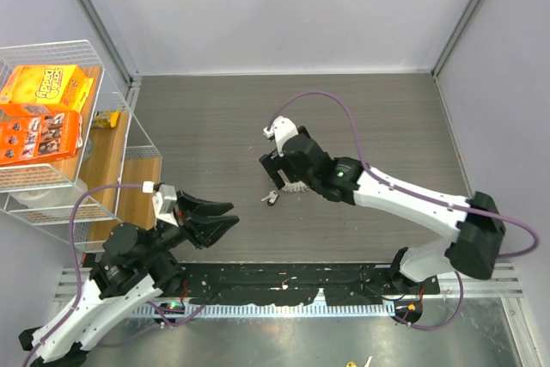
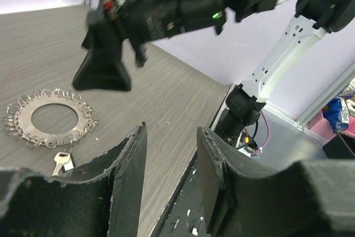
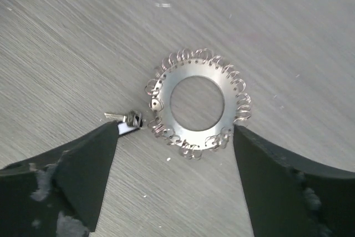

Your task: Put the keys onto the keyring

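Observation:
The keyring [image 3: 197, 73] is a flat silvery disc with a round hole, edged with several small wire loops, and it lies flat on the grey table. One small key [image 3: 126, 119] lies just left of it, touching its rim. My right gripper [image 3: 176, 131] hovers over them, open, with a finger on each side of the ring and nothing held. In the top view the right gripper [image 1: 277, 176] covers most of the keyring [image 1: 298, 186], and the key [image 1: 271, 198] lies beside it. My left gripper [image 2: 171, 137] is open and empty, near the table's front edge, apart from the keyring [image 2: 25, 117] and the key [image 2: 62, 162].
A wire basket [image 1: 112, 66] with orange cereal boxes [image 1: 43, 113] stands at the far left, over a wooden board [image 1: 107, 169]. A black rail [image 1: 284, 285] runs along the near edge. Walls close in the back and right side.

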Controlling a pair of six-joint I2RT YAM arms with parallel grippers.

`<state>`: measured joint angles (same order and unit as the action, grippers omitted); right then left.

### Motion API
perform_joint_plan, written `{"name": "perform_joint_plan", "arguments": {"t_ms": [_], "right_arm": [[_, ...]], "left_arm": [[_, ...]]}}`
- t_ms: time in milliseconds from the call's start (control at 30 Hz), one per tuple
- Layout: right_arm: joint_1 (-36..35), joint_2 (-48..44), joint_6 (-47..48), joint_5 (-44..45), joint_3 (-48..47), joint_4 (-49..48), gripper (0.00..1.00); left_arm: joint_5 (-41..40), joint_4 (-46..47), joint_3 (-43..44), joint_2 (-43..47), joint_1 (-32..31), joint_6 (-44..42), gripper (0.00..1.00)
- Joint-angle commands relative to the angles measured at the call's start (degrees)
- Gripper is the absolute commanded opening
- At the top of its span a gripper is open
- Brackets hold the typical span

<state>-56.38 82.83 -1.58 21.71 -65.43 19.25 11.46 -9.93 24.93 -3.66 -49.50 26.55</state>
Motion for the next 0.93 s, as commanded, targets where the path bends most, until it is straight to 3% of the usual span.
{"name": "perform_joint_plan", "arguments": {"t_ms": [0,100,133,200,333,433,667,900], "right_arm": [[0.22,-8.11,-2.46,-0.71,1.79,-0.79,0.95],[0.22,-13.55,-2.98,1.22,2.76,0.09,0.95],[0.22,-14.53,-3.16,2.01,3.02,0.26,0.95],[0.13,-17.86,-3.16,3.76,4.51,-0.08,0.95],[0.13,-23.06,-3.25,10.08,6.54,0.0,0.95],[0.22,-25.16,-3.95,15.09,7.07,0.7,0.95],[0.13,-28.42,-4.04,17.66,8.56,-1.05,0.95],[0.13,-25.71,-3.42,20.2,5.67,1.23,0.95]], "left_arm": [[-1.79,-0.87,2.58,-1.26,-0.08,-1.14,0.49],[-2.93,-3.24,3.9,-1.79,-0.08,-2.28,0.55],[-3.55,-4.29,4.16,-2.14,-0.08,-2.64,0.67],[-4.69,-5.44,4.95,-2.58,-0.08,-3.25,0.79],[-6.01,-7.2,6.01,-3.72,-0.08,-4.83,0.97],[-7.5,-8.26,6.71,-4.77,-0.08,-5.45,1.0],[-12.85,-10.72,8.38,-7.94,-0.08,-6.51,0.99],[-14.71,-12.65,11.71,-8.91,-0.08,-7.03,0.99]]}}
